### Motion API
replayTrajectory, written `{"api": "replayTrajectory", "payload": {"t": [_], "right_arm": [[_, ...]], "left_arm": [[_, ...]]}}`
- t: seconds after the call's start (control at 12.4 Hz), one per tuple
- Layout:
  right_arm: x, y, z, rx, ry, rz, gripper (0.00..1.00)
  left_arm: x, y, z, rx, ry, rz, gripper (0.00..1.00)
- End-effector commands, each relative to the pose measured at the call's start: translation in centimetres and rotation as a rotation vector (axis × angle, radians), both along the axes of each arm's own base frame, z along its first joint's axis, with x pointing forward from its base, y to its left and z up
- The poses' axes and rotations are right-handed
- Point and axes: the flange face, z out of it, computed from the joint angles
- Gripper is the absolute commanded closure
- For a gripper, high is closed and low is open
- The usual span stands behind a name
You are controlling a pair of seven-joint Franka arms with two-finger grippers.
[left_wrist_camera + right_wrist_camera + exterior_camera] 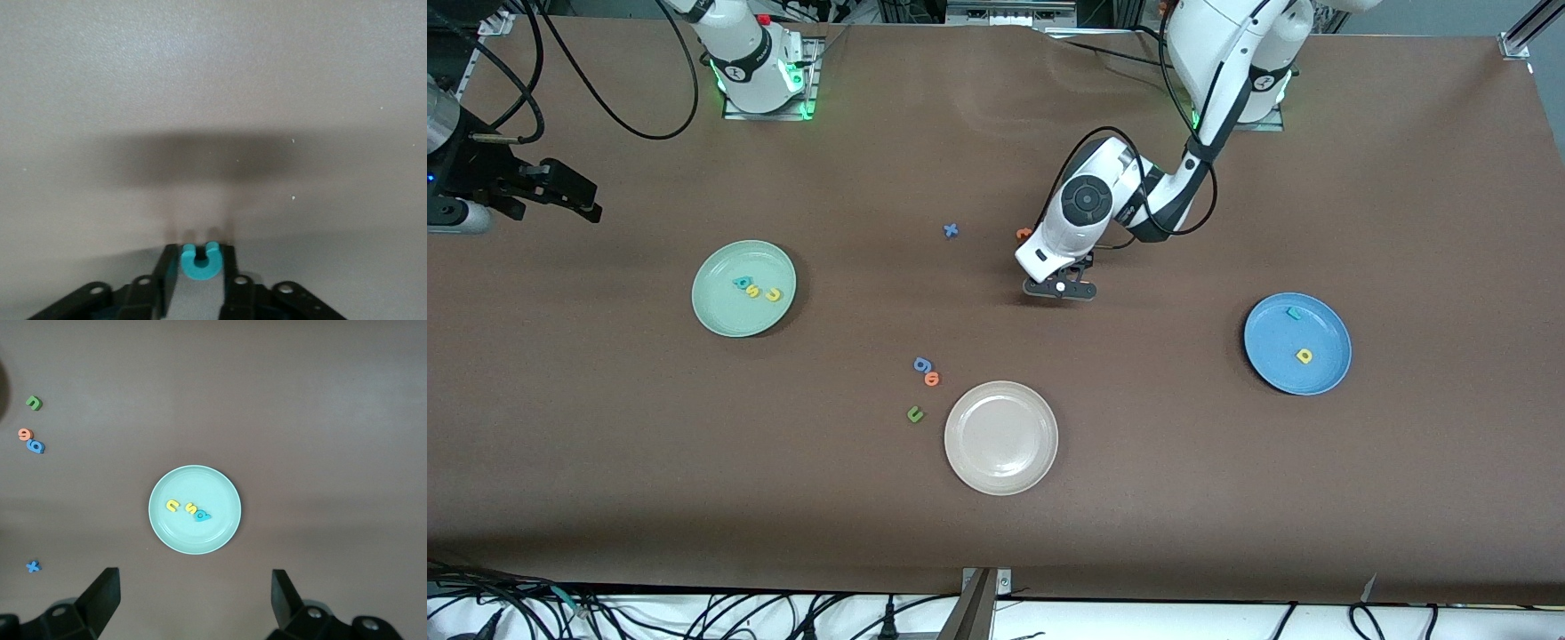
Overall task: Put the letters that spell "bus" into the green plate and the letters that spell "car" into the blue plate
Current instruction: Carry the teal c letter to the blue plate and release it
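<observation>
Teal c (199, 261) lies on the brown table (996, 533) at frame centre, between the left gripper's (1060, 288) narrowed fingers (168, 273); contact not confirmed. Blue plate (1334, 373), right of frame, holds teal r (1295, 312) and yellow a (1304, 356). Green plate (711, 311), left of frame, holds b, s, u. Step: grasping c. Next: close, lift, carry to blue plate. Right gripper (193, 600) wide open, empty, waiting above the green plate.

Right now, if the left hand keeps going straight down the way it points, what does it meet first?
The teal c, which sits between the left hand's fingers on the bare table. Directly under it is the tabletop itself, probably very close, though depth is hard to judge.
</observation>
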Motion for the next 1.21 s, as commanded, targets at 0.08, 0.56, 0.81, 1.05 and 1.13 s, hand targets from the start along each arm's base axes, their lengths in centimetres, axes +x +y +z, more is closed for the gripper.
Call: {"api": "replayTrajectory", "payload": {"t": [0.08,0.56,0.81,1.05,1.13], "right_arm": [[-0.1,0.0,0.2,0.000,-0.006,0.014,0.00],[-0.1,0.0,0.2,0.000,-0.006,0.016,0.00],[-0.1,0.0,0.3,0.000,-0.007,0.017,0.00],[-0.1,0.0,0.3,0.000,-0.007,0.016,0.00],[-0.1,0.0,0.2,0.000,-0.006,0.016,0.00]], "left_arm": [[1.1,1.2,0.1,0.011,-0.024,0.000,0.82],[6.0,7.6,4.6,0.010,-0.051,-0.124,0.87],[9.1,13.8,6.9,0.023,-0.043,-0.219,0.87],[12.0,21.2,8.3,0.033,-0.054,-0.312,0.87],[12.9,24.2,8.5,0.037,-0.063,-0.342,0.87]]}}
